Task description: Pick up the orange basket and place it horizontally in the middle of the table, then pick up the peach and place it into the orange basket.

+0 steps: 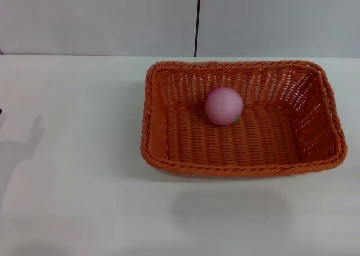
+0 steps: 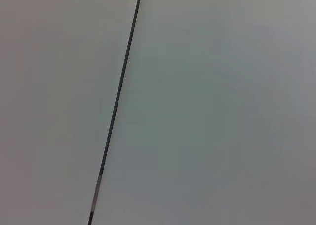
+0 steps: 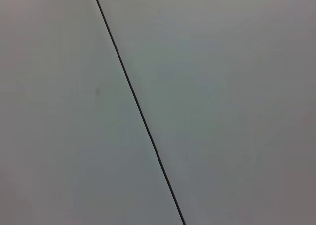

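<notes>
The orange basket lies lengthwise across the white table, right of centre in the head view. Inside it, toward the far wall, rests the pink peach, with a bit of green showing at its lower right. Neither gripper shows in any view. Both wrist views hold only a plain grey wall crossed by a thin dark seam.
A grey wall with a vertical dark seam stands behind the table's far edge. Faint shadows fall on the tabletop at the left and in front of the basket.
</notes>
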